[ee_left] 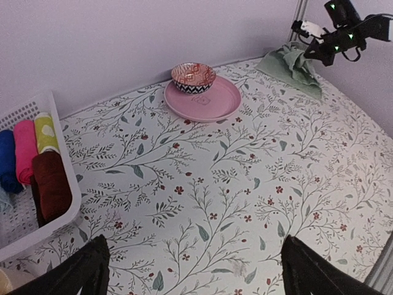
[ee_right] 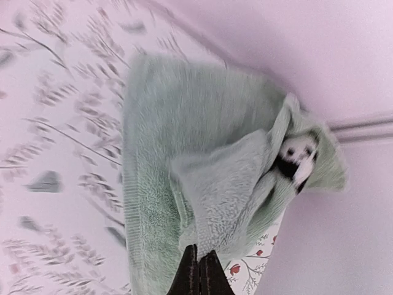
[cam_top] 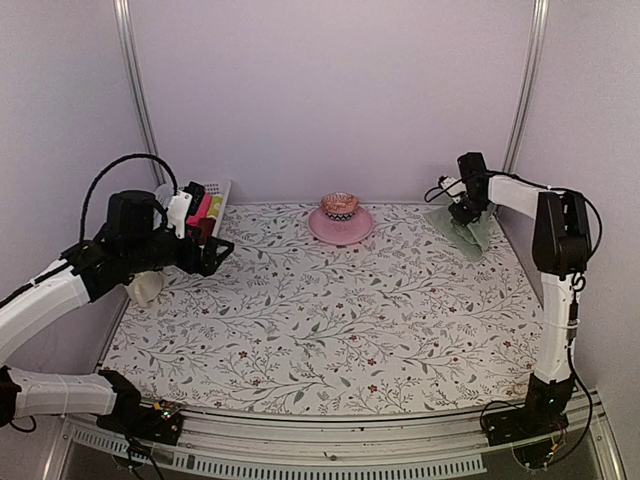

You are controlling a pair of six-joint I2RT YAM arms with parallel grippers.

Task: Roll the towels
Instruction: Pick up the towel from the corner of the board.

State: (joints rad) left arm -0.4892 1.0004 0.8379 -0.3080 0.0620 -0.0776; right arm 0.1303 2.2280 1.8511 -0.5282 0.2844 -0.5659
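Cradling bright rolls plus the dark red-brown towel, a white perforated basket sits left. Right gripper pinches the fluffy sage green towel far right; left gripper gapes empty.

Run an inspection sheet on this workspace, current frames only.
Surface: floral table cover, lying flat.
Job's things: green towel rumpled at the far right corner; red-brown towel rolled in the white basket at far left.
Clutter: pink plate with a patterned bowl on it, far middle; blue, pink and yellow rolls in the basket.
Grippers: left gripper open, holding nothing, above the cover near the basket; right gripper shut on a fold of the green towel.
Cables: black cable loops above the left arm, clear of the table.
Surroundings: pale walls, two metal posts.
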